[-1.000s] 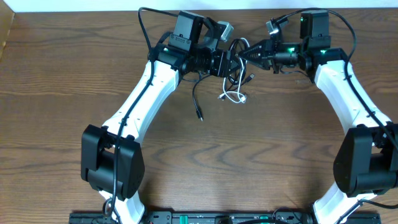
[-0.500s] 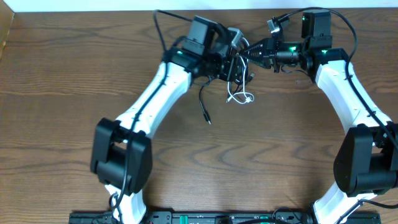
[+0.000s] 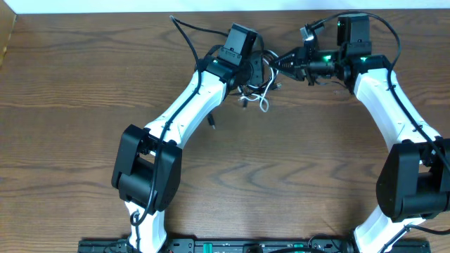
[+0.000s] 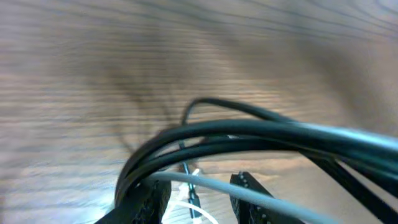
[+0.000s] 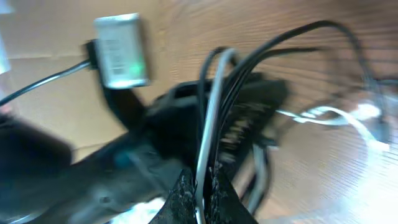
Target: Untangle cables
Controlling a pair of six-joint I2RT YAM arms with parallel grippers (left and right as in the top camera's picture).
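1. Table (image 3: 84, 105): brown wood grain, bearing both arms with the bundle above its far edge.
2. Left gripper (image 4: 200, 186): fingers stand apart. Several black cords cross above the tips and loop down round one finger. A pale cord runs across the gap. No pinch shows here.
3. Loose black end (image 3: 211, 124): a single thin cord trailing from the bundle toward the near left, hanging above the wood. Judged the easiest free length to take and draw out.
4. Cables (image 3: 256, 88): a small knot of thin cords, strung between the two grippers at far centre and lifted off the table. Judged light, limp and smooth, so they sag, slide over fingers and tighten if pulled hard. The plug ends are small and likely to snag in loops.
5. White cord (image 3: 265, 104): a loop hanging just below the knot. As the only pale strand, it is the easiest to trace.
6. Right gripper (image 5: 198, 190): fingers drawn close together, clamped on the cables, with the white strand rising from between the tips and black ones beside it.
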